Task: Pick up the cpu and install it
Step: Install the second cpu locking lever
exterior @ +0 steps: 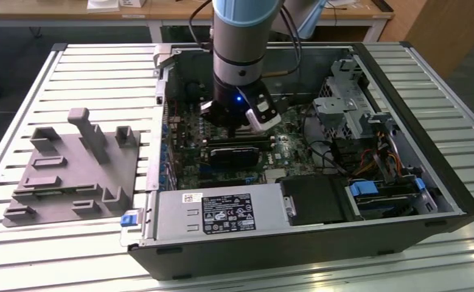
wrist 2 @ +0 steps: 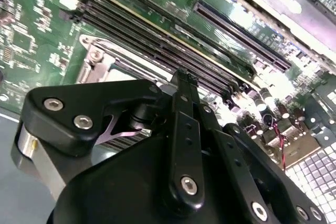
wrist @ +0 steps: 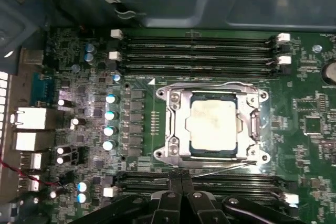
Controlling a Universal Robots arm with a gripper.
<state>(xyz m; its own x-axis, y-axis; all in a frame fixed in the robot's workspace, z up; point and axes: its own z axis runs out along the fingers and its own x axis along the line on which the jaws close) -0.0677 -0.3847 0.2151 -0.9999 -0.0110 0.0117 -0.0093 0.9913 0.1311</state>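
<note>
The cpu (wrist: 212, 124), a flat square chip with a pale silver top, lies seated inside the metal-framed socket (wrist: 172, 129) on the green motherboard (wrist: 310, 124) in the first wrist view. My gripper (wrist: 181, 178) hovers just beside the socket's edge, over the memory slots, its two fingers pressed together and holding nothing. In the exterior view the gripper (exterior: 233, 132) reaches down into the open computer case (exterior: 431, 182), above the motherboard. A corner of the socket (wrist 2: 97, 59) and the shut fingers (wrist 2: 184, 85) appear in the second wrist view.
Rows of memory slots (wrist: 199, 51) flank the socket on two sides. A black card (exterior: 232, 155), a power supply (exterior: 220, 213), drive cages (exterior: 342, 109) and cables crowd the case. The grey fixture plate with upright pegs (exterior: 66, 176) lies on the slatted table at the exterior view's left.
</note>
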